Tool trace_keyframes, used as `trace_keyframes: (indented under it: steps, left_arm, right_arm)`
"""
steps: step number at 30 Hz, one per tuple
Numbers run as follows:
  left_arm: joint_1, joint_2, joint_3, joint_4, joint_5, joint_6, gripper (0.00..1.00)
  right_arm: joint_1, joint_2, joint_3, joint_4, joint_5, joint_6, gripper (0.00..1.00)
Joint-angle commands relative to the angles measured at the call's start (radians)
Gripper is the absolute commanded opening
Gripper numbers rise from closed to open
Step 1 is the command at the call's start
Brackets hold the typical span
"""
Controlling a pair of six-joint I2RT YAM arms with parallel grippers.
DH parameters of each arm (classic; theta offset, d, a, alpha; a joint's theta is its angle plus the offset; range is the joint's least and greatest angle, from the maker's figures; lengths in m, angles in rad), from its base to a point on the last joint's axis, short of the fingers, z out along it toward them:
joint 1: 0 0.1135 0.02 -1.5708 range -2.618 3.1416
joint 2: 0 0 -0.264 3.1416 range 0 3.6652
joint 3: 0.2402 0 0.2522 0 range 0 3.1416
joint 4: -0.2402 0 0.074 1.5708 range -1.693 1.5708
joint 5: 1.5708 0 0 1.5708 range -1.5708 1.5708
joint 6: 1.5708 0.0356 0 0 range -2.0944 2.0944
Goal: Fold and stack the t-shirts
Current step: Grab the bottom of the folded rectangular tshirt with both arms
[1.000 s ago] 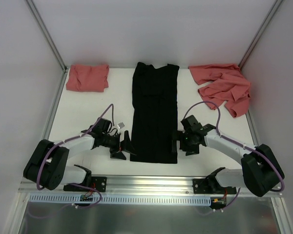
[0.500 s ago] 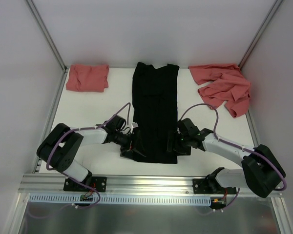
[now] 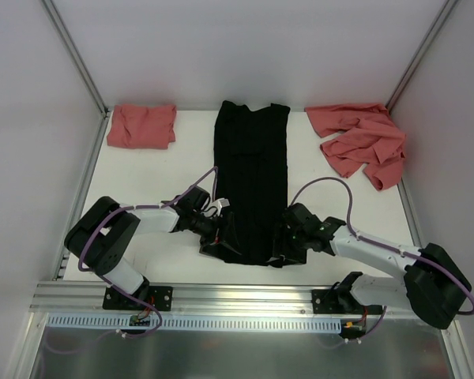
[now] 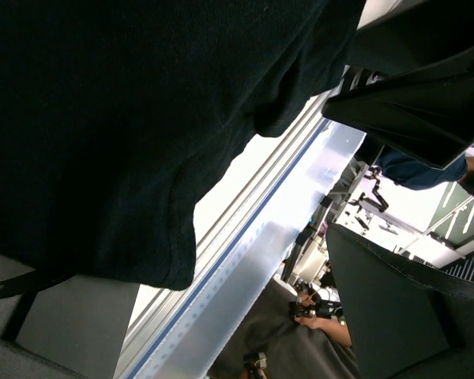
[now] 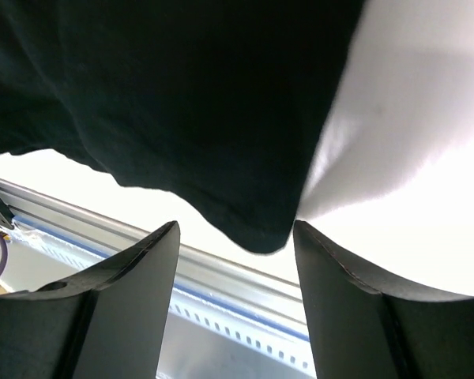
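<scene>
While the left tool [image 3: 220, 239] gaped and the right tool [image 3: 283, 251] stood parted astride the black t-shirt [image 3: 251, 162], both needed deep, matched hem bites

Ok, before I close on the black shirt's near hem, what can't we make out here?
- Top view: the left gripper and right gripper cover the near corners of the black t-shirt; whether cloth is inside either is hidden.
- Left wrist view: cloth fills the upper left of the frame; the hem's place relative to the fingers is unclear.
- Right wrist view: a cloth corner dips between the fingers; contact cannot be told.
</scene>
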Motion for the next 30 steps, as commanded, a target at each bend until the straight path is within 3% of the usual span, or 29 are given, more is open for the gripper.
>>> trace_keyframes:
  steps: [1, 4, 8, 25, 27, 29, 30]
  left_arm:
    - [-0.010, 0.012, 0.001, -0.002, -0.130, 0.033, 0.99]
    - [-0.013, 0.017, 0.003, 0.001, -0.130, 0.032, 0.99]
    - [-0.020, 0.030, 0.008, 0.007, -0.120, 0.033, 0.93]
    - [-0.027, -0.005, 0.001, -0.042, -0.133, 0.050, 0.96]
    - [-0.027, -0.011, 0.000, -0.056, -0.136, 0.053, 0.95]
    - [-0.027, -0.020, -0.003, -0.065, -0.133, 0.064, 0.90]
    - [-0.029, -0.020, -0.003, -0.067, -0.122, 0.073, 0.82]
  right_arm:
    - [0.009, -0.067, 0.009, -0.117, 0.050, 0.027, 0.64]
    - [0.009, -0.099, 0.003, -0.131, 0.066, 0.027, 0.62]
    - [0.009, -0.076, -0.006, -0.107, 0.055, 0.024, 0.53]
    - [0.011, 0.064, -0.029, 0.051, 0.036, -0.019, 0.53]
    - [0.009, 0.094, -0.018, 0.074, 0.030, -0.024, 0.48]
    - [0.008, 0.143, 0.011, 0.100, 0.023, -0.047, 0.31]
    - [0.009, 0.175, 0.037, 0.104, 0.015, -0.054, 0.16]
